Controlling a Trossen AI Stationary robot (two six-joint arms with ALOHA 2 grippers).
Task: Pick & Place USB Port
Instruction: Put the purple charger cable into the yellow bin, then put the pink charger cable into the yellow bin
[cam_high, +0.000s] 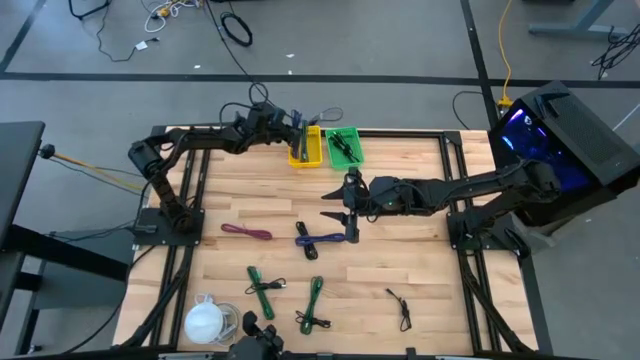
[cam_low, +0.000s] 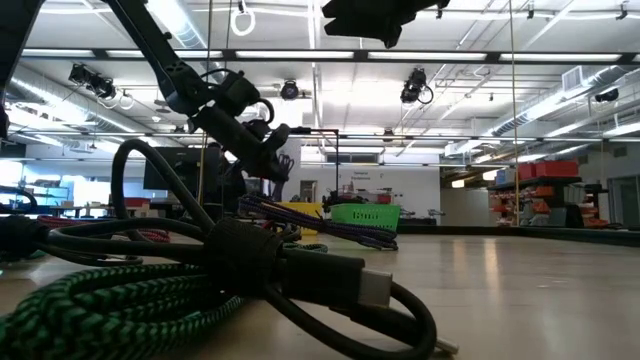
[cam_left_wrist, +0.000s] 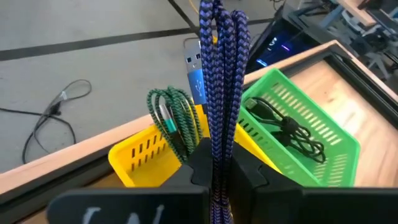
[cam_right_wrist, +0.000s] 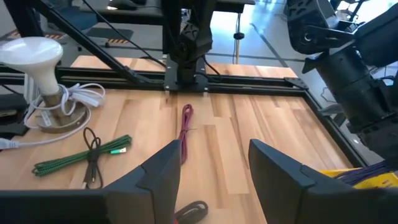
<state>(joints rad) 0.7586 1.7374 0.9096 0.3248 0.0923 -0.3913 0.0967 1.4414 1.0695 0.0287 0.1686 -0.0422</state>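
My left gripper (cam_high: 297, 128) is clenched on the blue braided cable (cam_left_wrist: 221, 93), jaws up in the upper middle of the high view, right over the yellow bin (cam_high: 306, 152). The cable sits about level across my jaws, its USB plug (cam_left_wrist: 196, 74) dangling beside the green cable (cam_left_wrist: 176, 121) already standing in that bin, so the drop is straight below me. My right gripper (cam_high: 345, 215) waits, jaws released, above the blue cable (cam_high: 322, 239) mid-table

We see two bins (cam_high: 325, 146) side by side at the worktop's (cam_high: 420, 250) twelve o'clock edge, loose cables (cam_high: 285, 265) mid-worktop, a lamp (cam_high: 205, 322) at seven o'clock.
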